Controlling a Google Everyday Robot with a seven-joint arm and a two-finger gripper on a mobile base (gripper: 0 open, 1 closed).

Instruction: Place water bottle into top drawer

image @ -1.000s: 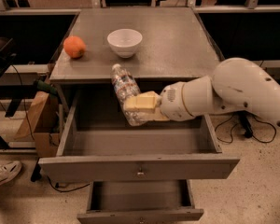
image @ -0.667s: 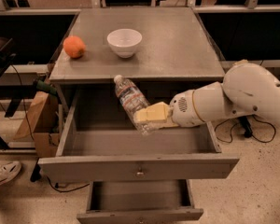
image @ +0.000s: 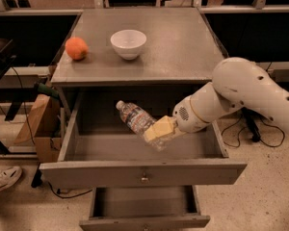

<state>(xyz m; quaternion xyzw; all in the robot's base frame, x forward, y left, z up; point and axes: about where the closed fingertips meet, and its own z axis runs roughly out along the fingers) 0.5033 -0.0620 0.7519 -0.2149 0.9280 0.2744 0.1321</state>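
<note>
Placement mostly done, release outstanding.
Gripper (image: pixel 159 132) is clasping tilted water bottle (image: pixel 134 118) inside open top drawer (image: pixel 135 171).

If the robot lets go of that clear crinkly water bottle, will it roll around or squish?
The small clear crinkled plastic water bottle probably squishes easily: its walls look thin and dented. It seems light; the end effector, over the open grey top drawer, holds it tilted by one end. Being round, it would likely roll inside.
</note>
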